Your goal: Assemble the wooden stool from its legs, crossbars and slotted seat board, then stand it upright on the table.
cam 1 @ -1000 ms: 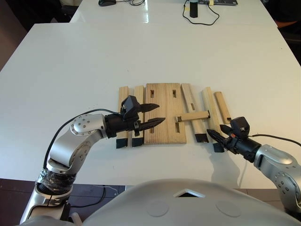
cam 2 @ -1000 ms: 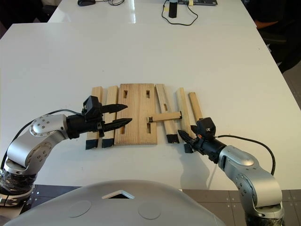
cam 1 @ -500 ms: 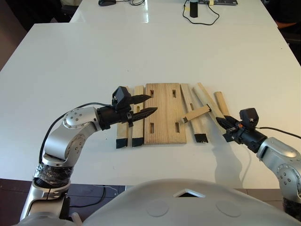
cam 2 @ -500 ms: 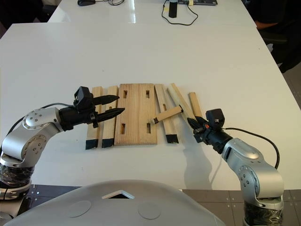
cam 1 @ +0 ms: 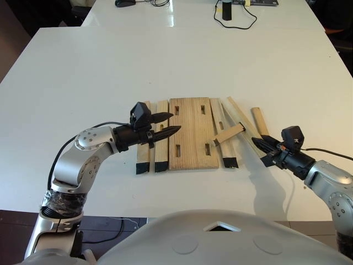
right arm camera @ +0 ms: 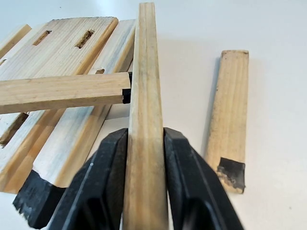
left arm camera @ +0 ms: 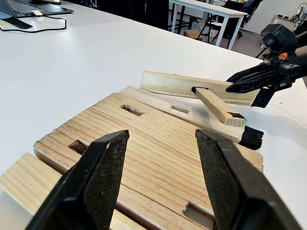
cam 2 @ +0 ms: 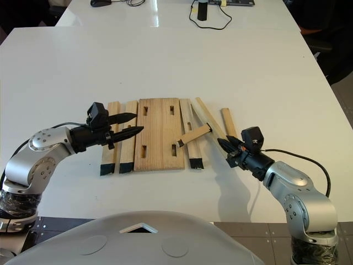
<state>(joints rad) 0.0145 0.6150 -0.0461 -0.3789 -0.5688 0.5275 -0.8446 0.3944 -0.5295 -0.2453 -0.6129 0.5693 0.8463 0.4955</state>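
Left tool [cam 1: 174, 122] half open, right tool [cam 1: 257, 143] tight around leg [right arm camera: 145, 72].

white table [cam 1: 83, 72] | seat board [cam 1: 190, 132] flat | four legs [cam 1: 161, 156] | loose crossbar [cam 1: 258, 119]

The seat board [cam 1: 192, 132] lies flat mid-tabletop [cam 1: 83, 83], with a pair of legs [cam 1: 161, 138] just left of it. My left hand [cam 1: 172, 122] hovers over those, its tips at the board's left edge. A third leg [cam 1: 220, 118] lies right of the board. My right hand [cam 1: 259, 144] clasps a fourth leg [cam 1: 242, 122], from which a crossbar [cam 1: 228, 134] reaches across the third leg to the board's right edge. A short bar [cam 1: 261, 122] lies farthest right.
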